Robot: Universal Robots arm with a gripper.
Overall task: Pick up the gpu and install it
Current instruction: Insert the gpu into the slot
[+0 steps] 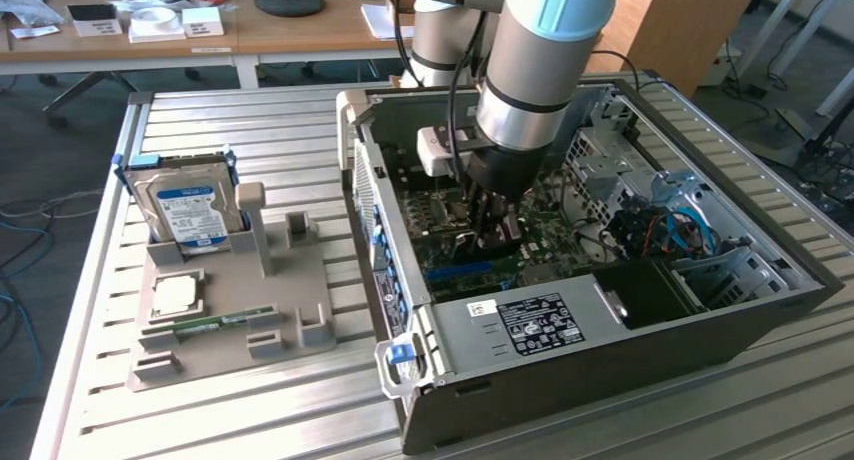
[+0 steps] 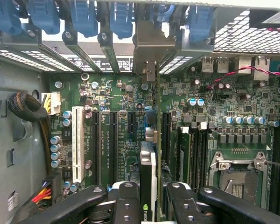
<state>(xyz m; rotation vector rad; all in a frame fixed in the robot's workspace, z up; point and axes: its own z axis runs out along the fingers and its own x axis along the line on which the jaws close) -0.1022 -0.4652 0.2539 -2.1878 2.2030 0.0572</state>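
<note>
My gripper [image 1: 489, 220] reaches down into the open computer case [image 1: 521, 330], over the green motherboard [image 1: 561, 245]. In the wrist view the gripper [image 2: 152, 205] is shut on the gpu [image 2: 148, 172], a thin dark card seen edge-on between the two black fingers [image 2: 126, 203]. The card stands upright over the motherboard [image 2: 116, 93], in line with a black expansion slot. Its metal bracket [image 2: 149, 46] sits against the case's rear slot openings, among the blue latches [image 2: 121, 18]. Whether the card's lower edge is seated in the slot is hidden.
A white slot [image 2: 77, 142], memory sticks [image 2: 184, 154] and the processor socket [image 2: 235, 175] flank the card. A black cable bundle [image 2: 30, 109] curves along the case wall. Outside, a grey holder [image 1: 234, 310] carries a hard drive [image 1: 187, 205] and a green RAM stick [image 1: 214, 325].
</note>
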